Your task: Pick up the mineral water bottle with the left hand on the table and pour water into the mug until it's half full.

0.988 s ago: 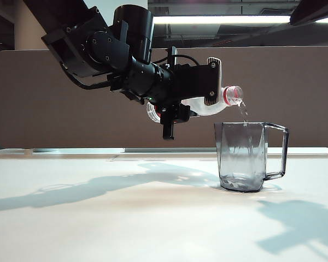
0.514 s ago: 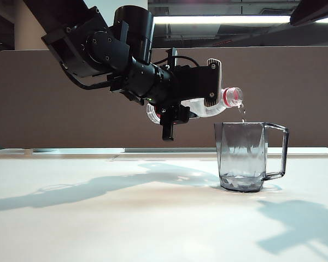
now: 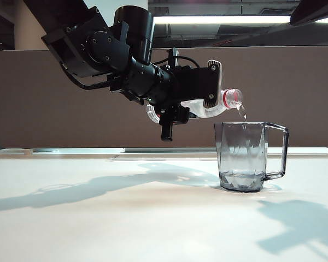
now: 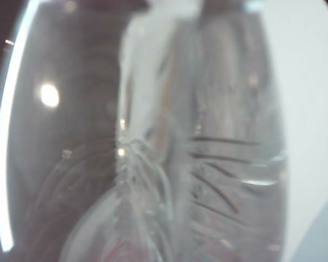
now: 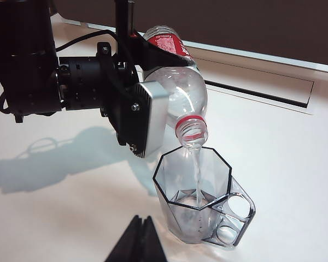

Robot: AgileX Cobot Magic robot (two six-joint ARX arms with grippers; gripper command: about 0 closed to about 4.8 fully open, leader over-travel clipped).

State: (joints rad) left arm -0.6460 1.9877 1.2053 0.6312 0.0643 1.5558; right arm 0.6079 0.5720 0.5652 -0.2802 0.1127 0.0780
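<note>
My left gripper [image 3: 209,91] is shut on the mineral water bottle [image 3: 220,105], holding it tilted almost level above the white table [image 3: 98,218]. The red-ringed neck points right above the mug's rim. A thin stream of water [image 5: 196,169] falls from the bottle [image 5: 183,95] into the mug [image 5: 199,204]. The smoky-grey mug [image 3: 243,155] stands upright with its handle to the right and a shallow layer of water at its bottom. In the left wrist view the clear bottle [image 4: 153,164] fills the frame, blurred. My right gripper [image 5: 141,221] is shut and empty, hanging over the table near the mug.
A brown partition [image 3: 295,87] runs behind the table. A long dark slot [image 5: 257,90] lies in the tabletop behind the mug. The arms' shadows fall on the table's left and lower right.
The pouring stream has thinned a little while water keeps falling into the mug. Neither arm has visibly moved, and the bottle stays in the same grip.
</note>
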